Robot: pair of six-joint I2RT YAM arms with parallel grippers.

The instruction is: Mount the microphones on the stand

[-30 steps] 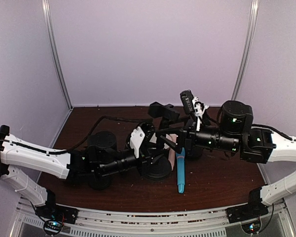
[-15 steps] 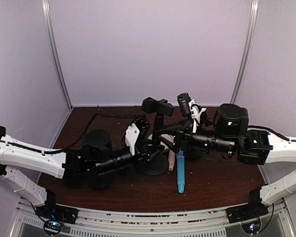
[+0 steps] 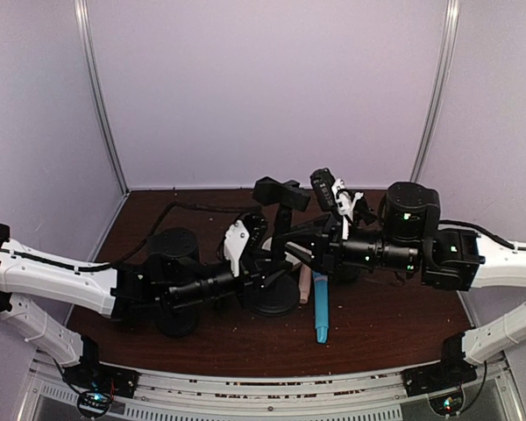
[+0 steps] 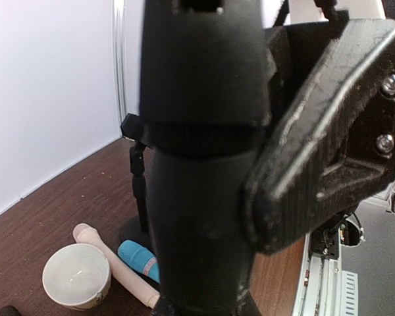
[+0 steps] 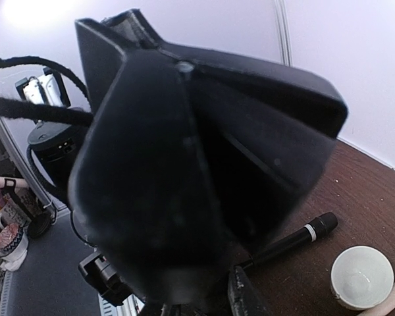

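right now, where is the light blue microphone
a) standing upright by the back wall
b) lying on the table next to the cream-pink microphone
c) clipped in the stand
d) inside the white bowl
b: the top view shows the light blue microphone lying flat on the table, with the cream-pink microphone just beside it.

**No readable markings**

Nothing legible is showing in any of the three views. No text, label, brand, number or sign is coming through clearly enough to read on any surface.
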